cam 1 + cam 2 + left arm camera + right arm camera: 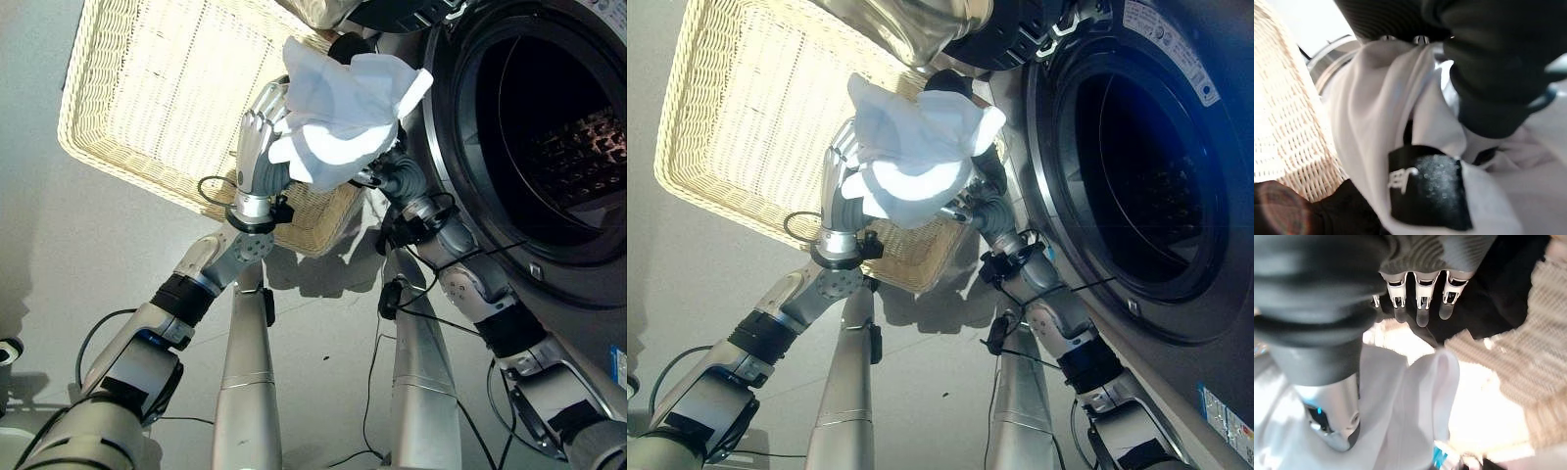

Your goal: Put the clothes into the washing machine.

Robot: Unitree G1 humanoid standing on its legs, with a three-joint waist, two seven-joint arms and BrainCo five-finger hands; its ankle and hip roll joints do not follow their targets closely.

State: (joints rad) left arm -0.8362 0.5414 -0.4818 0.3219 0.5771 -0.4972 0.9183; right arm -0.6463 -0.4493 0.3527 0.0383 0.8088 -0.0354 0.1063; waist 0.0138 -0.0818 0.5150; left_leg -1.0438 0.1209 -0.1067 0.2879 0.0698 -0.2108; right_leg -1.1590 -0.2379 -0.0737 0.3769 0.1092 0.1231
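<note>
As both my arms reach up together, findings run near to far:
Left hand [257, 132]: raised beside the cloth; fingers' state cannot be told.
Right hand [1420, 293]: under the cloth, grip hidden.
White garment [343, 113]: bunched between my hands, above the basket's corner, just outside the drum.
Wicker basket [118, 88]: behind, on the floor.
Washing machine [549, 147]: door open, drum dark.

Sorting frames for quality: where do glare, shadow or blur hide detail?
Left eye view: white garment glares, washing machine drum is dark. Left wrist view: wicker basket is blown out and soft. Right wrist view: right hand looks blurred.
</note>
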